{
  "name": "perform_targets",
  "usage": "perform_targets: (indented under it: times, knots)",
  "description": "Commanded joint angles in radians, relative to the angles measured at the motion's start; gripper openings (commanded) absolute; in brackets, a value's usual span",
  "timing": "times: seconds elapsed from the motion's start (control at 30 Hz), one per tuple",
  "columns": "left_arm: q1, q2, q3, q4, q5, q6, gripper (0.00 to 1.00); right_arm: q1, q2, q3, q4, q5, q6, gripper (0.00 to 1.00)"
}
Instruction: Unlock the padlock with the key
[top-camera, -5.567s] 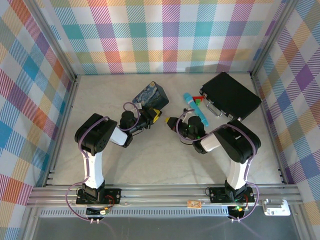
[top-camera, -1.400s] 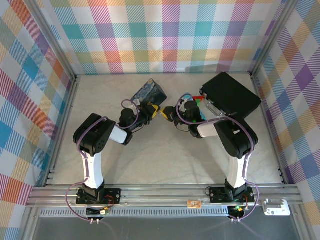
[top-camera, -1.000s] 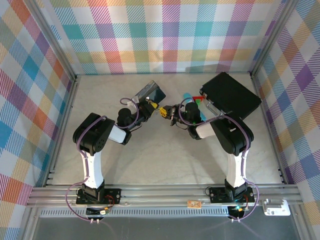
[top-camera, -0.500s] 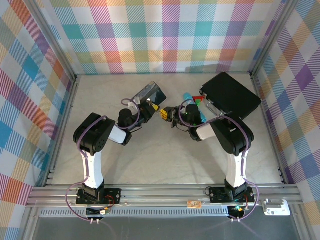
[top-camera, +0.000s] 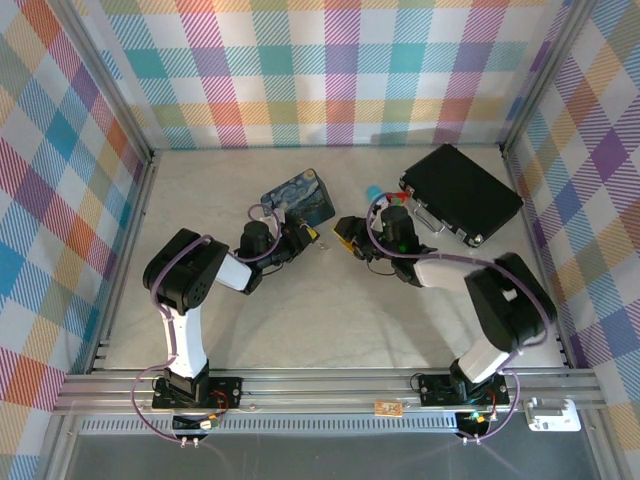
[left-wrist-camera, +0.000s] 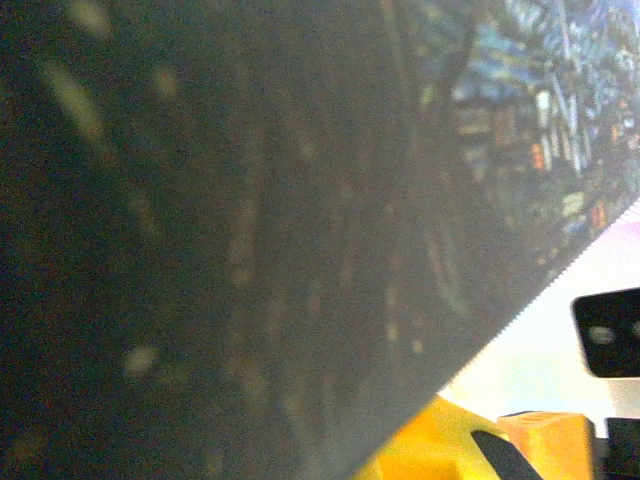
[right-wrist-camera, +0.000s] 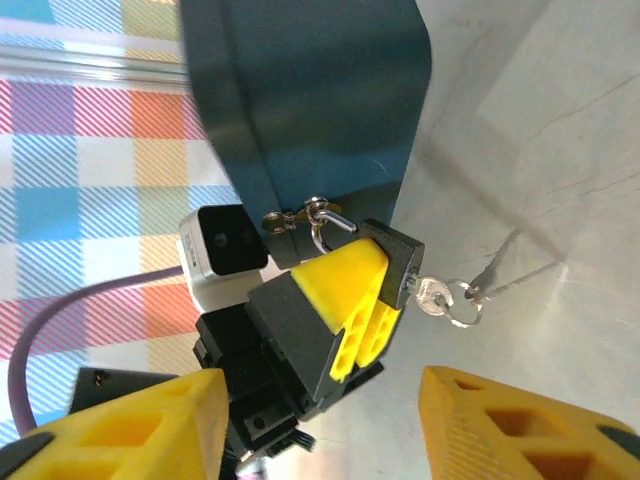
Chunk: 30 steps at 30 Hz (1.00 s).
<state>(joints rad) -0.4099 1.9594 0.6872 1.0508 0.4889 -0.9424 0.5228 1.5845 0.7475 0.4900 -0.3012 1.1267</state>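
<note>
Padlock (right-wrist-camera: 395, 262) is hanging by its silvery shackle (right-wrist-camera: 322, 226) from the hasp (right-wrist-camera: 285, 219) at the lower edge of the blue painted tin (right-wrist-camera: 310, 90), as the right wrist view is showing. The left gripper (right-wrist-camera: 372, 290) is reaching in from 7 o'clock, and its yellow fingers (right-wrist-camera: 340, 285) are clenching the padlock's black body, one on each side. The key (right-wrist-camera: 432, 294) is sitting in the end of the body at 4 o'clock, only its flat head sticking out. A thin key ring (right-wrist-camera: 463, 311) is dangling from the head, just above the pale table (right-wrist-camera: 560, 150).

The right gripper (right-wrist-camera: 320, 400) is hovering in front of the lock with its fingers spread wide and nothing between them. One yellow pad is showing at 7 o'clock of the frame, the other at 5 o'clock, and both are standing clear of the key.

From the top camera, the tin is lying at 12 o'clock of the left gripper, and the right gripper is facing it from 3 o'clock, the two close together. A black case (top-camera: 460, 192) is resting at 2 o'clock of the right gripper, and the tip of a turquoise cylinder (top-camera: 374, 192) is peeking out at 12 o'clock of it. The left wrist camera is sitting tight against the tin's dark, blurred side.
</note>
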Motion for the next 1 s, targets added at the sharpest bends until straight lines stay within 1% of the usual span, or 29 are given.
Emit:
perform_targets:
  times: [0.0, 0.1, 0.23, 0.37, 0.47, 0.53, 0.57, 0.6, 0.7, 0.87, 0.97]
  knots:
    - [-0.003, -0.039, -0.027, -0.107, 0.011, 0.046, 0.00, 0.001, -0.106, 0.005, -0.338, 0.114, -0.303, 0.56]
    - [-0.006, -0.059, -0.018, -0.256, -0.003, 0.108, 0.00, 0.007, -0.181, 0.025, -0.504, 0.175, -0.427, 0.57]
    - [-0.007, -0.069, 0.005, -0.408, -0.039, 0.180, 0.00, 0.020, -0.228, 0.043, -0.633, 0.242, -0.536, 0.56]
    - [-0.013, -0.066, 0.012, -0.470, -0.090, 0.222, 0.00, 0.055, -0.223, 0.051, -0.661, 0.294, -0.615, 0.54]
    - [-0.017, -0.069, 0.019, -0.507, -0.123, 0.228, 0.04, 0.085, -0.196, 0.056, -0.650, 0.317, -0.642, 0.54]
    - [-0.019, -0.078, 0.033, -0.555, -0.140, 0.233, 0.07, 0.107, -0.176, 0.065, -0.635, 0.328, -0.659, 0.54]
    - [-0.021, -0.086, 0.044, -0.594, -0.156, 0.242, 0.12, 0.120, -0.165, 0.074, -0.633, 0.341, -0.669, 0.54]
    - [-0.024, -0.097, 0.057, -0.636, -0.175, 0.252, 0.19, 0.131, -0.152, 0.084, -0.633, 0.354, -0.681, 0.54]
    - [-0.032, -0.128, 0.086, -0.720, -0.225, 0.263, 0.28, 0.152, -0.118, 0.112, -0.632, 0.376, -0.708, 0.54]
    - [-0.036, -0.145, 0.123, -0.769, -0.250, 0.239, 0.35, 0.167, -0.076, 0.143, -0.612, 0.375, -0.719, 0.54]
    - [-0.037, -0.175, 0.114, -0.766, -0.253, 0.212, 0.41, 0.192, -0.051, 0.165, -0.600, 0.386, -0.741, 0.54]
